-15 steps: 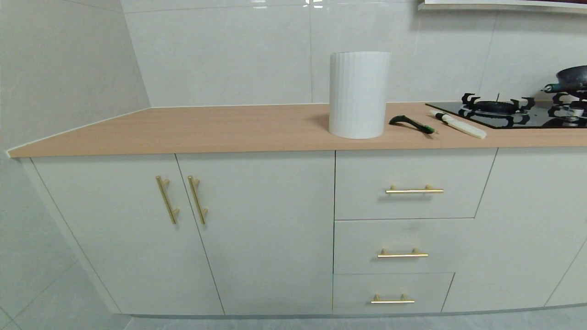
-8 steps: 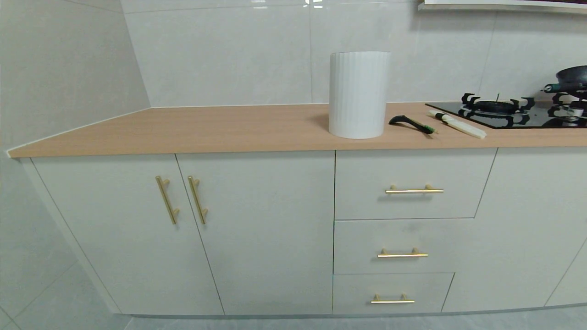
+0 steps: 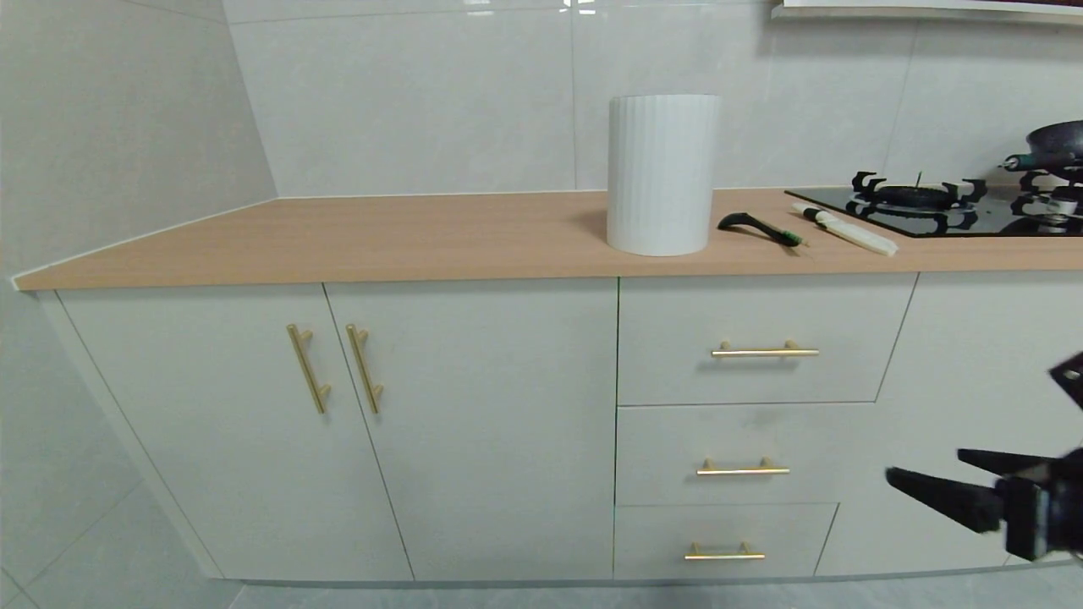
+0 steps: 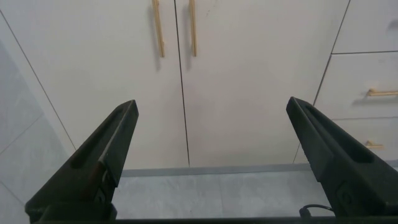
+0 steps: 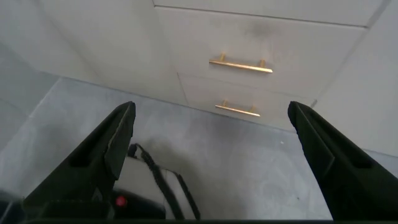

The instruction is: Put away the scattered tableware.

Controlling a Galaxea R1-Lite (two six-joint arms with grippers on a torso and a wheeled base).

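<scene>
Tableware, two: black utensil (image 3: 759, 227), white utensil (image 3: 846, 229); one canister (image 3: 662, 173); left tool (image 4: 211, 104), right tool (image 3: 926, 467) released.

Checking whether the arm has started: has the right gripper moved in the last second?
Yes. The right gripper has come into the head view from the right edge, and is now level with the middle drawer handle.

The right gripper (image 3: 924, 467) hangs low at about four o'clock in the robot's forward outlook. Its black fingers (image 3: 939, 497) point toward nine o'clock and are spread wide apart with nothing between them. The left gripper (image 4: 211, 106) is likewise spread wide and holds nothing.
</scene>
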